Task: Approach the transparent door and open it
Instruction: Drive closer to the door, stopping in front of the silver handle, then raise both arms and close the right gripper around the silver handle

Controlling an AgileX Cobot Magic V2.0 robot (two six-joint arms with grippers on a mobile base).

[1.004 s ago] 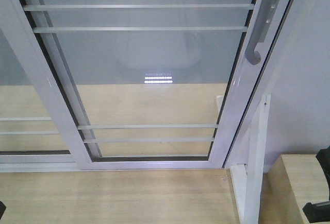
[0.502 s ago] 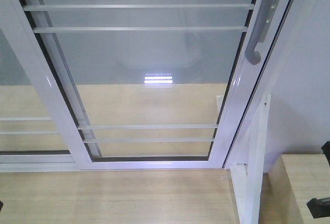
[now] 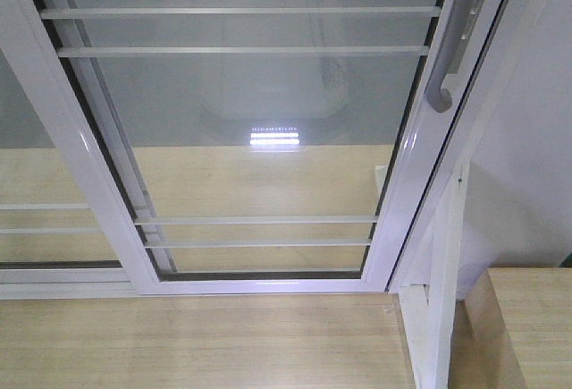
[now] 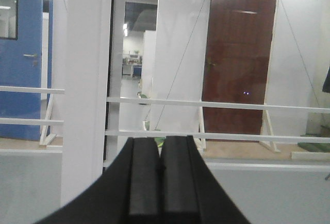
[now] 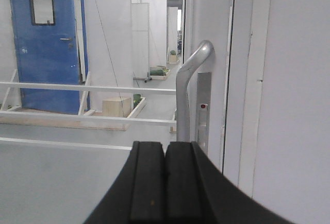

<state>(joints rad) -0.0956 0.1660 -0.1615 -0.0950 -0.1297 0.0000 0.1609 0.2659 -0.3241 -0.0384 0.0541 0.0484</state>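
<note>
A: Well, we note the transparent door (image 3: 259, 112) straight ahead in the front view, filling most of it, its right stile close beside the white jamb (image 3: 487, 85).

B: Agreed. Its curved grey pull handle (image 3: 441, 94) sits on that right stile, upper right for us.

A: Our right fingers (image 5: 154, 183): pads pressed together, nothing between them. From that wrist we see the handle just beyond and above them, apart, not touching.

B: Our left fingers (image 4: 147, 183): likewise flat against each other, empty. Ahead of them we log a white upright (image 4: 85, 80) and thin horizontal bars (image 4: 216, 104) across the glass.
</note>
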